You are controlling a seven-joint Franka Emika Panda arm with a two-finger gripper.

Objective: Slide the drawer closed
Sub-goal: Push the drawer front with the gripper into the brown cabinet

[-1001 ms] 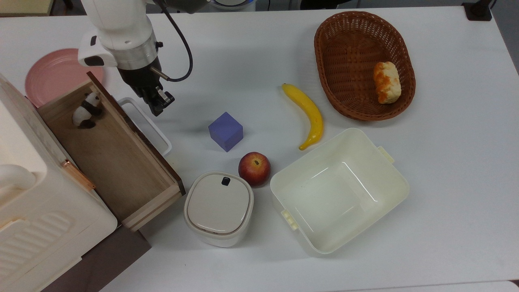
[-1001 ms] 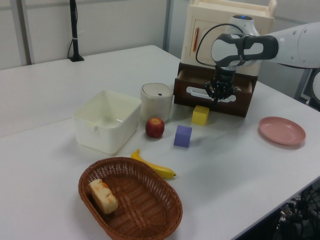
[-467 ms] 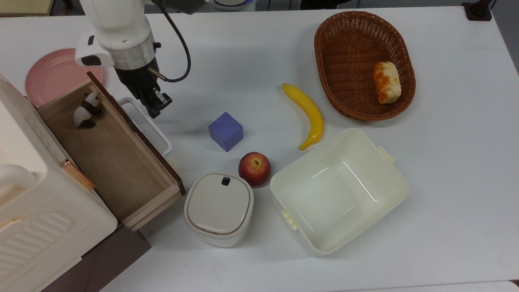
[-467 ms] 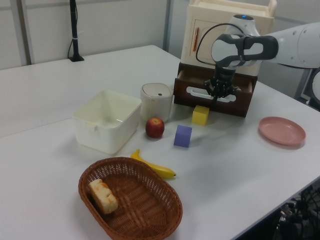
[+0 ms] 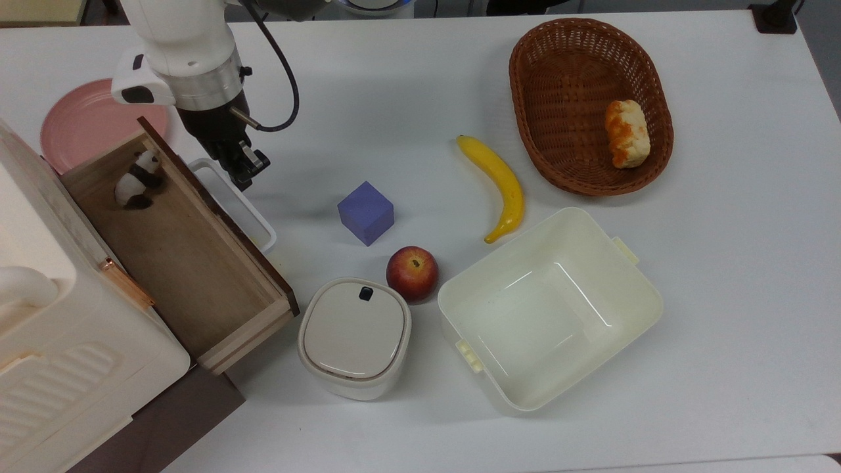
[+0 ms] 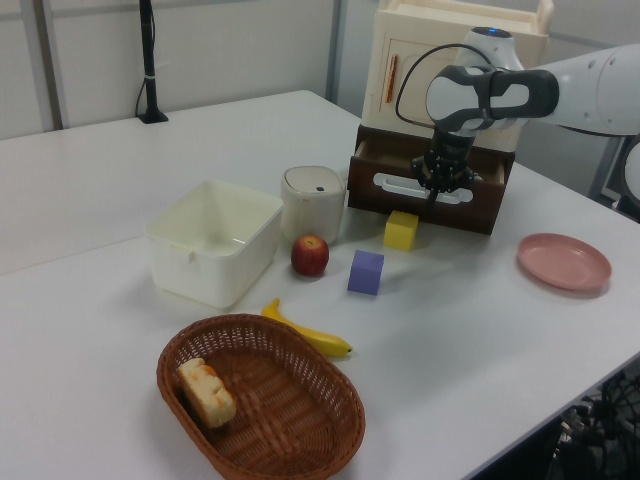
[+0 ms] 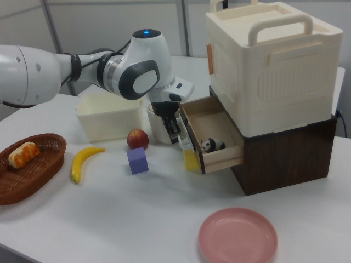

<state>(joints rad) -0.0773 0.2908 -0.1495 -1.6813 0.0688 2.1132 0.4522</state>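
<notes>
The drawer (image 5: 177, 243) stands well out of the cabinet (image 7: 274, 60), and the gripper (image 5: 242, 167), fingers seemingly nearly together and holding nothing, sits against its white handle (image 5: 240, 207); next comes a straight inward push.

i can't make out any writing, label, brand, number or sign on anything in my three feeds.
</notes>
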